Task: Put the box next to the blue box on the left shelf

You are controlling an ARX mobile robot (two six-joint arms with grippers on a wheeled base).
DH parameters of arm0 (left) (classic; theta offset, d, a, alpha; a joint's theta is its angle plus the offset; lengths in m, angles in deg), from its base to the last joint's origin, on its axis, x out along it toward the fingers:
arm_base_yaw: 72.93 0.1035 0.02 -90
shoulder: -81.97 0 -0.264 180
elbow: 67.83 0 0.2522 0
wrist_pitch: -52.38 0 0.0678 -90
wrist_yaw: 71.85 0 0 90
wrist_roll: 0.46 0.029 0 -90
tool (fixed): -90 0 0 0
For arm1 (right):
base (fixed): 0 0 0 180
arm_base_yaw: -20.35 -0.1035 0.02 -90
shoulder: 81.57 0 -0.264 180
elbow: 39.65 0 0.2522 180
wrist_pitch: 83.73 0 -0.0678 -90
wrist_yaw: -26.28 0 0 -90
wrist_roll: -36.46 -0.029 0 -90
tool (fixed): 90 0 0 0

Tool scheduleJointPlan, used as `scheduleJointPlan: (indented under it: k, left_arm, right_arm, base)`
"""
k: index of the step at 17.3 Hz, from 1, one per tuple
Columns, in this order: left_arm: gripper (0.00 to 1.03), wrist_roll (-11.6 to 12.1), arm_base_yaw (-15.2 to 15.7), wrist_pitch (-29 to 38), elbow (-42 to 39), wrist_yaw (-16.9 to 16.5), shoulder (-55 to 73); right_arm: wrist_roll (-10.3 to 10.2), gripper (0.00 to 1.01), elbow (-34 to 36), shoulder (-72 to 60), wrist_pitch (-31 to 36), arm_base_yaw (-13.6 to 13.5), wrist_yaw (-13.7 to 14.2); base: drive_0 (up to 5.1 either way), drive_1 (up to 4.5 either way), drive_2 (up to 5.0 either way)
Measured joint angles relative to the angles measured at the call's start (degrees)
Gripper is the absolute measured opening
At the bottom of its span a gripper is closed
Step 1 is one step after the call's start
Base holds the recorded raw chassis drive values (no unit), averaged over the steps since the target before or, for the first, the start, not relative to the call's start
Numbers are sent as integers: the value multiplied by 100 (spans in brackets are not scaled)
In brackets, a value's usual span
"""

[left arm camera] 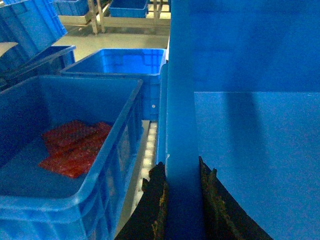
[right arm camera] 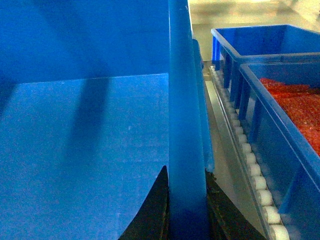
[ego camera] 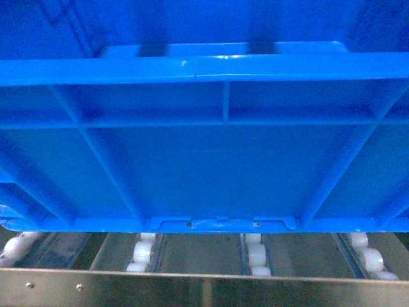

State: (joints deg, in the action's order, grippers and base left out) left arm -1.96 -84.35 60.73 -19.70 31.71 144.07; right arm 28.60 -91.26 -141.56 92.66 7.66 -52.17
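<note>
While both arms hold it, the blue crate (ego camera: 204, 173) sits above the roller-track shelf (ego camera: 255, 252) | left gripper (left arm camera: 183, 200) pinches crate's left rim between its jaws | right gripper (right arm camera: 186, 205) pinches right rim | neighbouring crate with red contents (left arm camera: 65, 165) left of crate.

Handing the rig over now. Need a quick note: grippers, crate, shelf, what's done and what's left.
Left gripper: shut on the left rim of the large bright-blue plastic crate.
Right gripper: shut on its right rim.
Crate sits low over the roller-track shelf of white plastic rollers; contact cannot be judged.
Neighbouring blue crates holding red contents flank it: one on the left, one on the right.
Done: crate carried to the shelf.
Left: settle it, release both grippers.
</note>
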Motion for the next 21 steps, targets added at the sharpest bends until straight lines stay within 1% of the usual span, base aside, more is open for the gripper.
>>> scheduleJointPlan:
  k: [21]
  left_arm:
    - [12, 0, 0, -9, 0, 0, 2]
  right_arm:
    - [-2, 9, -2, -31, -2, 0, 0]
  base:
    - [0, 0, 0]
